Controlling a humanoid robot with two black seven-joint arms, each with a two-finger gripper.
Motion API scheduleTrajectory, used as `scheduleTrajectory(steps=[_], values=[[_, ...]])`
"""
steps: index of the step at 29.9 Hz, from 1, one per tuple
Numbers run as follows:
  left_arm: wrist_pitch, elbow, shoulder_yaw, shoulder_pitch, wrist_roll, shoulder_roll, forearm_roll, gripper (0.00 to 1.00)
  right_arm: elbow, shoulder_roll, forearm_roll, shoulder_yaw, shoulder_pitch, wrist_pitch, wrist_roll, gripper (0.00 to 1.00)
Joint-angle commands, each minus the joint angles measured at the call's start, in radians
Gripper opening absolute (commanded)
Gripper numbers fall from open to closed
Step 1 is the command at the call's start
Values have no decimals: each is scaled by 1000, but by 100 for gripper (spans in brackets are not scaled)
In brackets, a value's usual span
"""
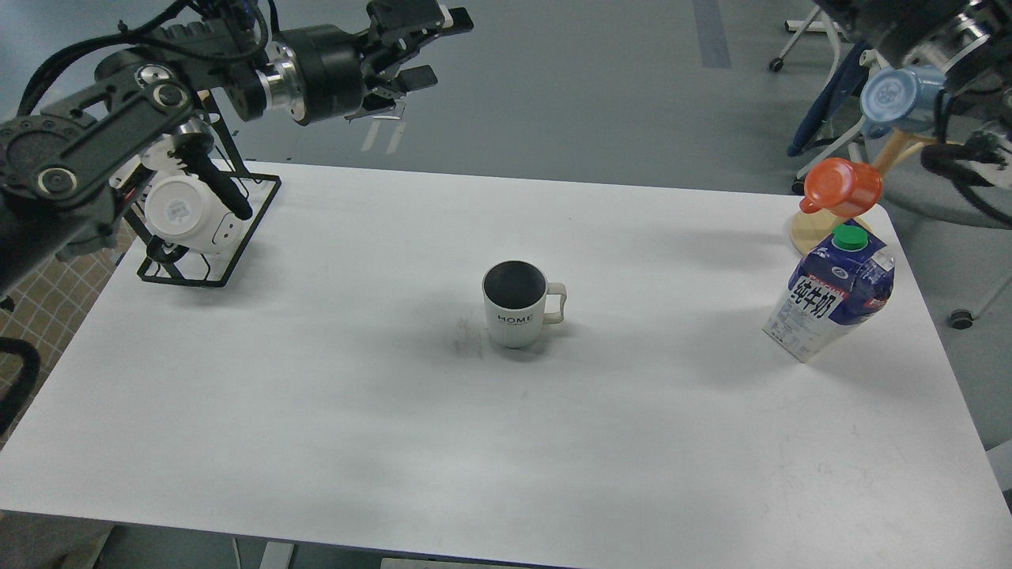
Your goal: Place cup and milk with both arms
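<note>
The left arm (95, 150) is matte black, built of slotted plates studded with round silver-centred screws, with black cables looping over it. A polished silver ring joins its thick black wrist cylinder. The right arm (941, 39) shows black housing and a silver ring.

White cup (518, 304) mid-table, milk (830, 296) far right, left pincer (427, 47) raised, jaws apart
</note>
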Motion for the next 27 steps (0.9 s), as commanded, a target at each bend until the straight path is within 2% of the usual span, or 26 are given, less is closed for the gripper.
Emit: scheduleTrajectory(steps=[1, 5, 7, 10, 12, 18, 27], values=[[0, -9, -77, 75, -2, 1, -41, 97, 182, -228, -226, -5, -33, -1, 0, 100], [0, -28, -83, 104, -5, 1, -42, 97, 325, -390, -387, -5, -118, -50, 0, 100], [0, -38, -85, 116, -5, -1, -42, 97, 386, -473, -449, -5, -181, -128, 0, 100], [0, -55, -97, 135, -5, -5, -42, 97, 432, -548, -544, -5, -286, -251, 0, 100], [0, -61, -100, 147, -5, -13, -42, 97, 444, -596, -651, -7, -391, -402, 0, 100], [0, -61, -100, 165, -5, -27, -41, 97, 449, -619, -809, -7, -620, -687, 0, 100], [0, -63, -98, 184, -5, -36, -39, 97, 434, -603, -970, -13, -761, -705, 0, 100]])
